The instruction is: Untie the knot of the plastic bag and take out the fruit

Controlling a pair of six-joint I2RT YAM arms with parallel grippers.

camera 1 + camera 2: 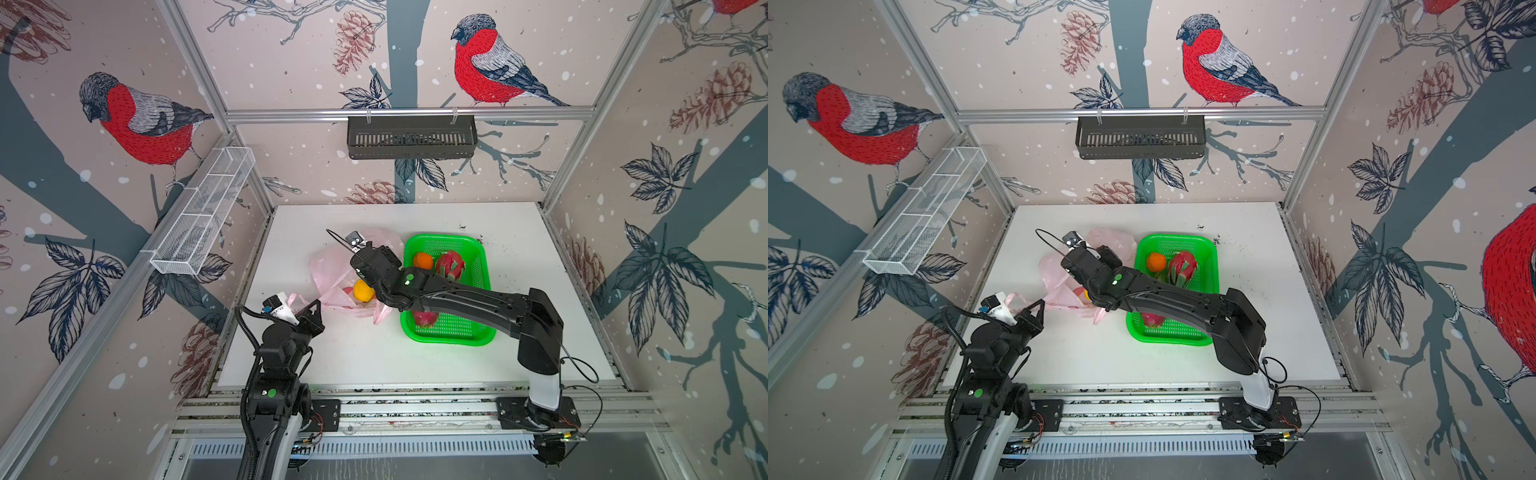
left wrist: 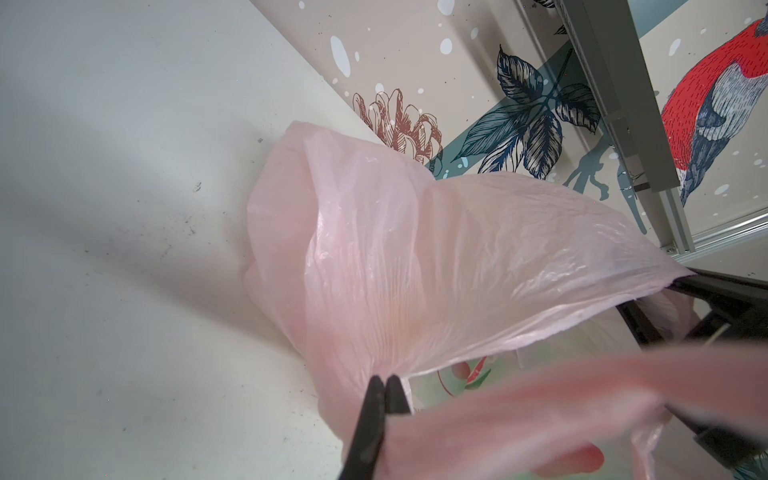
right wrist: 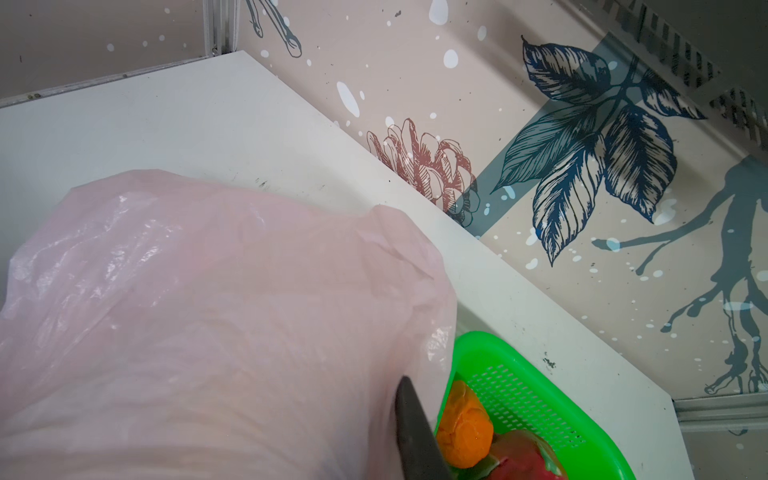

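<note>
Left wrist | left tool (image 2: 384, 380) pinching plastic bag (image 2: 415, 249) | right tool (image 3: 404, 388) touching it

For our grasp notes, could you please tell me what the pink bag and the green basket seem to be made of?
The plastic bag looks like thin glossy plastic film: translucent, wrinkled, with shiny creases. The green basket seems rigid moulded plastic, bright and smooth, with perforated walls.

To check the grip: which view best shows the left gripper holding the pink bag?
Left wrist view: left gripper pinches the plastic bag, close up. Both top views show it small; right wrist view misses it.
</note>
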